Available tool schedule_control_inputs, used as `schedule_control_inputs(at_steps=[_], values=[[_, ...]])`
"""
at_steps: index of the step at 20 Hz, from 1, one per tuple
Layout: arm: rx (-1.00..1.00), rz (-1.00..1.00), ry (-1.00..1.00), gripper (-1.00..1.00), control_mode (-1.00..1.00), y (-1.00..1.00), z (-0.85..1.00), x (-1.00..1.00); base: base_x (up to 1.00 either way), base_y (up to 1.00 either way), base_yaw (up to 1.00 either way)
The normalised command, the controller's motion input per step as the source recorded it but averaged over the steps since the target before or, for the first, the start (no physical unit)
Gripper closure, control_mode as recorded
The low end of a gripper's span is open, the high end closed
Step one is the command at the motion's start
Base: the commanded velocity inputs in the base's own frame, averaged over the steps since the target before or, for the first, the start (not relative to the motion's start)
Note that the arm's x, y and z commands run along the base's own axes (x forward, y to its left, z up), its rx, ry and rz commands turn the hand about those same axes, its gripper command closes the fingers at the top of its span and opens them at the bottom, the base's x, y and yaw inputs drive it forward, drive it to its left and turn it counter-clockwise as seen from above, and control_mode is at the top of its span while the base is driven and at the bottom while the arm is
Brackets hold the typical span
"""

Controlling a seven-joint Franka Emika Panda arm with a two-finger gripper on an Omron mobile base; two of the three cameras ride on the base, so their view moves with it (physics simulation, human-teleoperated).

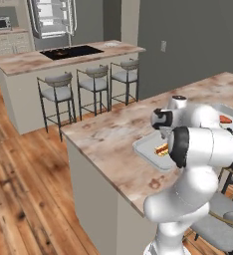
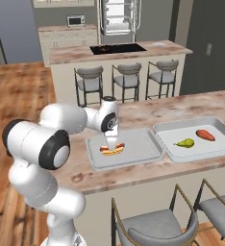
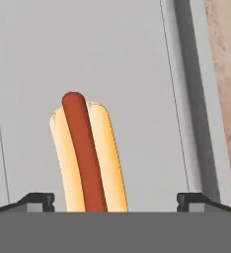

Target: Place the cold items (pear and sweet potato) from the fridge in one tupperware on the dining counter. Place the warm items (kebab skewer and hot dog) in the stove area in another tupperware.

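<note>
A hot dog (image 3: 88, 158) in a pale bun lies flat in the left grey tupperware (image 2: 138, 144) on the dining counter. My gripper (image 2: 112, 142) hangs just above it, pointing down. It is open: the two dark fingertips (image 3: 36, 200) stand wide on either side of the bun without touching it. The hot dog (image 2: 112, 149) sits just left of that tray's middle. In the right tupperware (image 2: 215, 146) lie a green pear (image 2: 184, 143) and an orange sweet potato (image 2: 205, 135). From the left base view the hot dog (image 1: 162, 149) peeks out beside my forearm. The kebab skewer is out of view.
The dining counter (image 2: 148, 113) has bare marble behind and left of the trays. Chairs (image 2: 153, 226) stand at its near edge. Beyond, an island with a black stove (image 2: 118, 48) and three stools (image 2: 126, 79). The fridge (image 2: 117, 17) stands open at the back.
</note>
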Motion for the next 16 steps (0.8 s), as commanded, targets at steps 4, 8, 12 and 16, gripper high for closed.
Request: schedule_control_inputs(at_steps=[4, 8, 12, 16], values=[[-0.08, -0.01, 0.00, -1.00, -1.00, 0.01, 0.78, -0.63, 0.00, 0.00, 0.00], [0.00, 0.00, 0.00, -1.00, -1.00, 0.00, 0.88, -0.75, 0.00, 0.00, 0.00], [0.00, 0.00, 0.00, -1.00, -1.00, 0.00, 0.81, -0.86, 0.00, 0.00, 0.00], [-0.01, 0.01, 0.00, -1.00, -1.00, 0.08, 0.76, -0.91, 0.00, 0.00, 0.00]])
